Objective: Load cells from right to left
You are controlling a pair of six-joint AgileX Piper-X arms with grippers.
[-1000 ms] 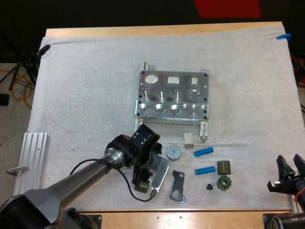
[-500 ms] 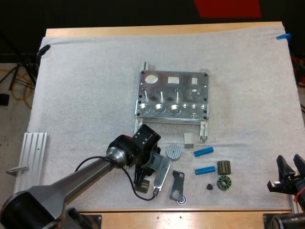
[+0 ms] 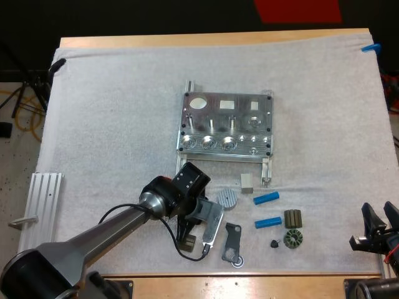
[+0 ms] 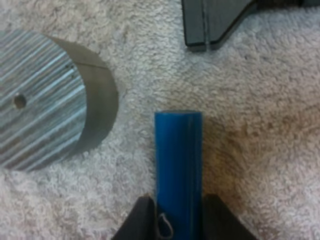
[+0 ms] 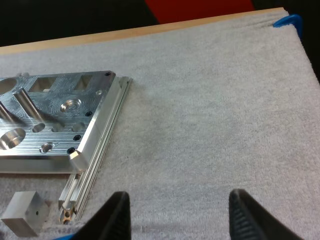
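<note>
Blue cylinder [image 4: 178,160], pinched at one end by the left gripper [image 4: 177,225], beside a ribbed metal disc [image 4: 40,100] on the mat [image 4: 265,130], lower centre of the high view. Risk: so short a hold may let it swivel and miss the metal fixture [image 3: 225,121]. Right gripper [image 3: 376,235] spread, empty.

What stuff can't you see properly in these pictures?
- High view: the blue cylinder that the left gripper holds is hidden under that arm's wrist.
- Left wrist view: the cylinder's gripped end and a dark flat part run off the picture's edge.
- Right wrist view: the metal fixture is cut off by the edge.
- High view: the small dark part is too small to identify.
</note>
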